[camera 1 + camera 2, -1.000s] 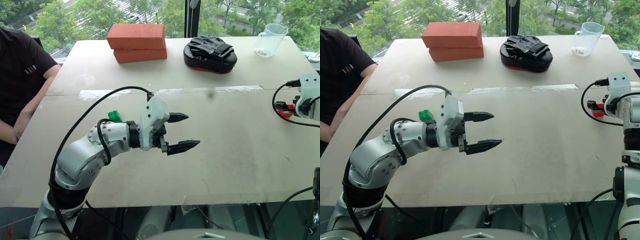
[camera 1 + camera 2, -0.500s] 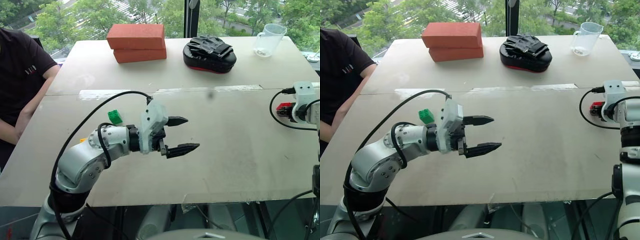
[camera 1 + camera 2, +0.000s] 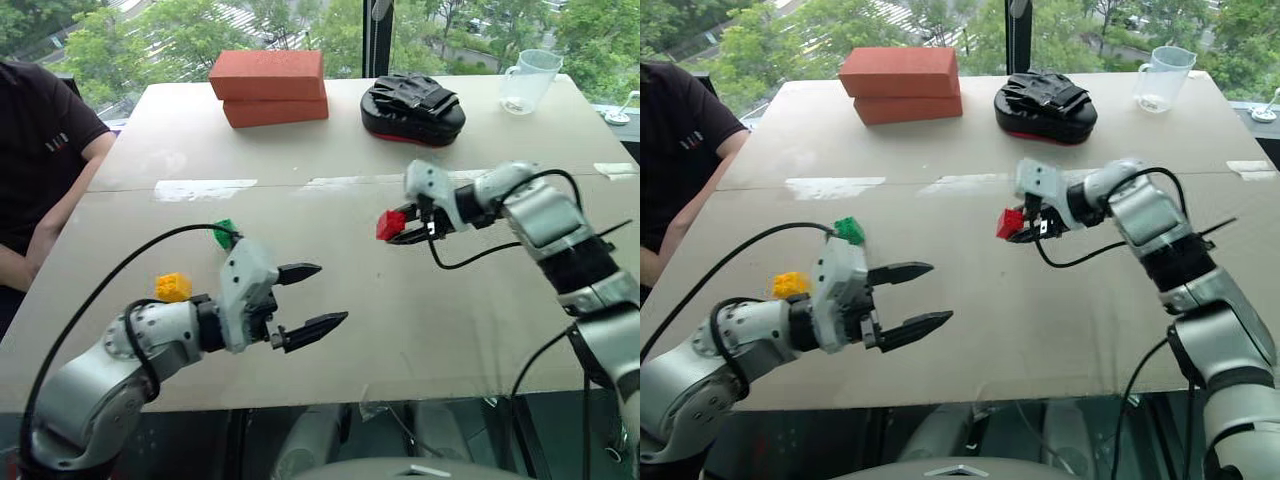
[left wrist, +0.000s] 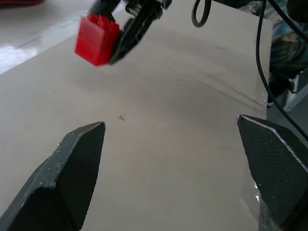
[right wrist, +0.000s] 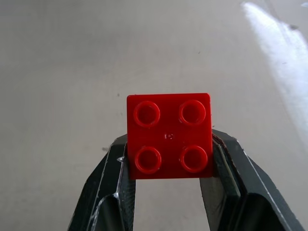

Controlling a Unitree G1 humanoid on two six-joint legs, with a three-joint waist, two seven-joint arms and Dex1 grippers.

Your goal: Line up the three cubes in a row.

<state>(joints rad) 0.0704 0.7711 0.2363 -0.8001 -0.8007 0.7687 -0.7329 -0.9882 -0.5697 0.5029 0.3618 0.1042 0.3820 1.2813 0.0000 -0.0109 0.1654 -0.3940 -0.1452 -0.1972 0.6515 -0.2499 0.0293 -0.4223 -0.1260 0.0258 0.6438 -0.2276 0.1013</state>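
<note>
Three cubes show. The red cube (image 3: 391, 225) is clamped between the right hand's (image 3: 402, 232) two fingers, held above the desk (image 3: 450, 310) near its middle; in the right wrist view its four studs face the camera and the fingers (image 5: 224, 169) press its two sides. The yellow cube (image 3: 173, 287) lies on the desk at the left, partly behind the left arm. The green cube (image 3: 224, 232) sits just beyond it, its lower part hidden by the left wrist housing. The left hand (image 3: 307, 300) hangs over the desk with fingers spread wide, gripping nothing. At the left edge a person's arm (image 3: 45, 235) is cut off.
</note>
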